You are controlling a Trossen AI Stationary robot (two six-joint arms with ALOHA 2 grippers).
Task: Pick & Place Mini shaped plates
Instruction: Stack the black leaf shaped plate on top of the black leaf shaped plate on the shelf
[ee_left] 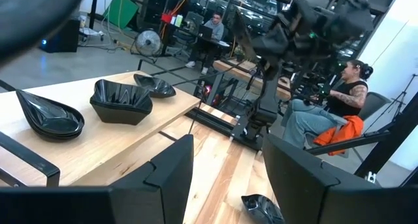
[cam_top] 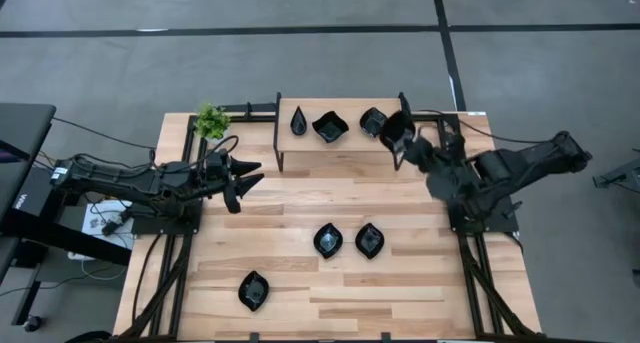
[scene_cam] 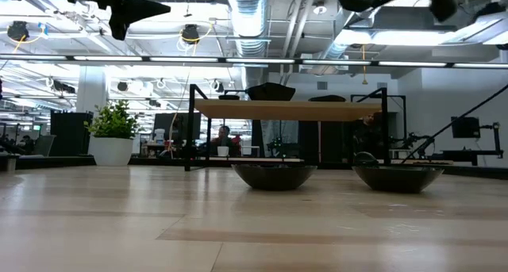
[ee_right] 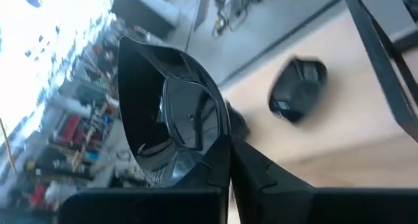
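On the near part of the wooden bench (cam_top: 330, 293), one black leaf-shaped plate (cam_top: 253, 290) is seen lying alone towards the left side. Farther in, at mid-bench, two more leaf-shaped plates are laid just beside each other, the left one (cam_top: 328, 240) and the right one (cam_top: 369, 241); in the low view they appear as two dark bowls resting on the wood. Beyond them, at the left edge, the left pincer (cam_top: 247, 176) is held above the bench with its fingers spread apart and nothing between them. At the far edge a raised wooden shelf (cam_top: 345, 143) on a black frame is seen, on which three plates are set in a row: a narrow teardrop plate (cam_top: 298, 122), a wavy-edged square plate (cam_top: 330, 127) in the middle and a further plate (cam_top: 372, 120) at the right end. Just beside that end of the shelf, the right pincer (cam_top: 404, 143) is clenched on the rim of another black plate (ee_right: 171, 113), which is held tilted in the air. A small green potted plant (cam_top: 211, 120) is placed at the far left corner. In the room behind, a seated person (ee_left: 330, 110) is visible.
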